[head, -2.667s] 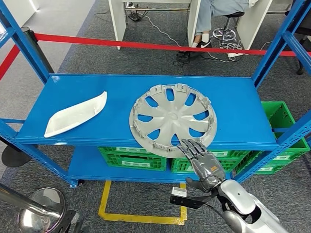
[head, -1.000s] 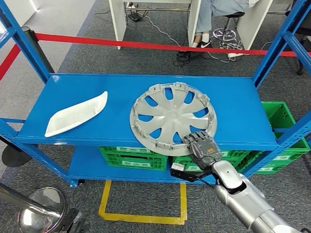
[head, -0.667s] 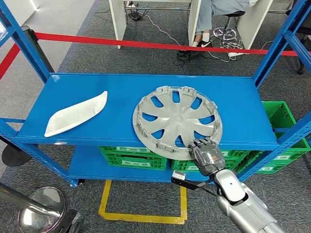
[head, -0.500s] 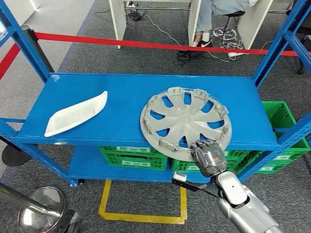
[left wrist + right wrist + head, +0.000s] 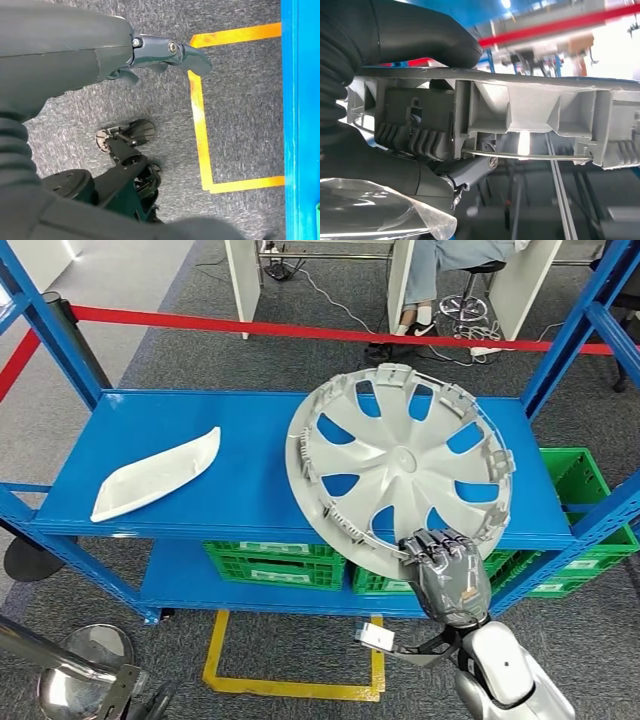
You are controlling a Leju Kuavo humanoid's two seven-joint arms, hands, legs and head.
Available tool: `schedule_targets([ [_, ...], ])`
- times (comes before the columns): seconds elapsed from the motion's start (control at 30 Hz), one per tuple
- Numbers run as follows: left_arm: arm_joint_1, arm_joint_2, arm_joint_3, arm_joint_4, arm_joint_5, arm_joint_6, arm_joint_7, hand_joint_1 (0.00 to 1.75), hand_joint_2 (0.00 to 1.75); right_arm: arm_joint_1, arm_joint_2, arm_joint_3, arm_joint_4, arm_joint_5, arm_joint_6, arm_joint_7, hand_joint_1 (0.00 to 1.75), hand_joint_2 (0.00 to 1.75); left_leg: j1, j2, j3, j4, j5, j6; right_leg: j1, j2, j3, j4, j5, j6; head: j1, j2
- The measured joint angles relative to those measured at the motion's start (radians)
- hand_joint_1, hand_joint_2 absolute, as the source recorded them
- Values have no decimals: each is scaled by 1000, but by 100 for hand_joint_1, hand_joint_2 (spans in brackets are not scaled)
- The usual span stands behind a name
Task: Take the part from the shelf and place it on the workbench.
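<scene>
The hubcap [image 5: 400, 465] is a silver-grey plastic disc with curved spokes, blue showing through its cutouts and clips around its rim. The right hand [image 5: 445, 575] grips its near edge, holding it tilted above the blue shelf [image 5: 226, 470]. No writing is legible. The left hand [image 5: 166, 50] hangs with nothing in it, fingers loose.

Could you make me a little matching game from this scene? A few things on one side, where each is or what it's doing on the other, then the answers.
Things:
1. hubcap
2. white curved part
3. green crates
4. right hand

States or places:
A. on the lower level, under the blue shelf
B. grips a rim at its near edge
C. lying flat on the shelf's left side
D. tilted up, far edge raised off the shelf

Pairs: 1-D, 2-C, 3-A, 4-B
</scene>
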Motion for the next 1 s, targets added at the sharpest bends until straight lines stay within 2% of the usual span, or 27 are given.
schedule_targets([
  [0.27, 0, -16, 37, 1, 19, -46, -43, 0, 175, 52, -2, -8, -129, -28, -5, -44, 175, 175, -1, 0, 0, 0, 0, 0, -1, 0, 0, 0, 0, 1, 0, 0],
  [0.57, 7, -43, 88, 1, 23, -62, -35, 0, 175, 89, -32, 5, -221, -265, 17, -109, 175, 175, -6, 0, -1, 4, -2, 4, -6, 1, 0, -1, 2, 4, 0, 0],
  [0.73, 12, -49, 104, 0, 13, -55, -33, 0, 175, 99, -54, 14, -243, -338, 35, -132, 175, 175, -10, 0, -6, 12, -6, 13, -9, 1, -1, -1, 2, 13, 0, 0],
  [0.83, 15, -52, 109, 0, -6, -47, -33, 0, 175, 110, -64, 18, -258, -394, 40, -166, 175, 175, -9, 0, -7, 8, 1, 27, -11, 1, -2, -2, 2, 26, 0, 0],
  [0.87, 16, -54, 109, 0, -12, -44, -33, 0, 175, 117, -68, 19, -264, -401, 39, -175, 175, 175, -7, -1, -7, 3, 6, 33, -11, 4, -8, 10, -10, 28, 0, 0],
  [0.9, 16, -56, 109, 0, -18, -41, -33, 0, 175, 124, -72, 18, -269, -405, 38, -182, 175, 175, -4, -1, -8, -1, 10, 39, -10, 10, -22, 39, -34, 28, 2, 0],
  [1.0, 17, -63, 109, 0, -28, -35, -31, 0, 175, 142, -84, 18, -278, -410, 36, -194, 175, 175, -4, -2, -16, -3, 16, 46, -8, 25, -107, 230, -131, 28, 4, 0],
])
